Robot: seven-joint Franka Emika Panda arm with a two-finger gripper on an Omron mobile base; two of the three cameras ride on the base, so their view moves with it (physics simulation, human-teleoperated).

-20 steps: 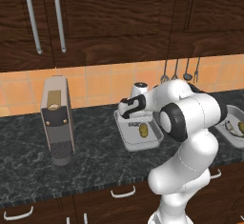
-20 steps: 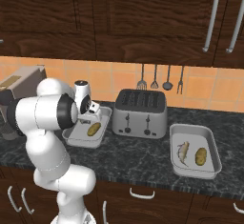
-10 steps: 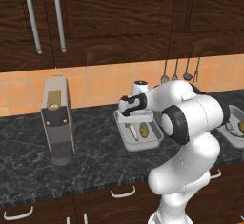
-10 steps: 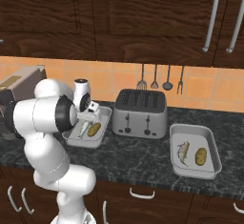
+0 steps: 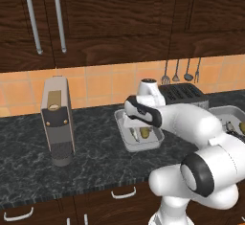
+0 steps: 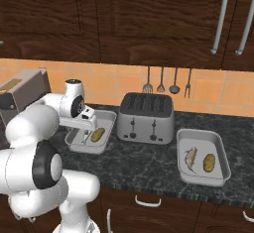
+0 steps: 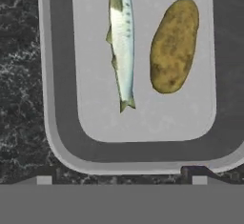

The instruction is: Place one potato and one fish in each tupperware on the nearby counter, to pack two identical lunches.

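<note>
My gripper (image 7: 121, 180) is open and hovers just above the near end of the left tupperware (image 7: 57, 137), with nothing between its fingertips. A silver fish (image 7: 121, 42) and a golden-brown potato (image 7: 174, 46) lie side by side in that tray. From the right base view the gripper (image 6: 85, 129) hangs over the same tray (image 6: 89, 149), with the potato (image 6: 97, 134) beside it. The second tupperware (image 6: 201, 180) on the counter (image 6: 149, 162) holds a fish (image 6: 191, 156) and a potato (image 6: 209, 162). In the left base view the gripper (image 5: 137, 126) is over the left tray (image 5: 143, 147).
A silver toaster (image 6: 147, 117) stands between the two trays. The tall grey coffee machine (image 5: 57, 121) is at the counter's left. Utensils (image 6: 161, 81) hang on the tiled wall behind. Dark cabinets sit above, drawers with curved handles below.
The jaws have gone from shut to wide open. The fish now lies loose in the left tray beside the potato. The hand has stayed over that tray.
</note>
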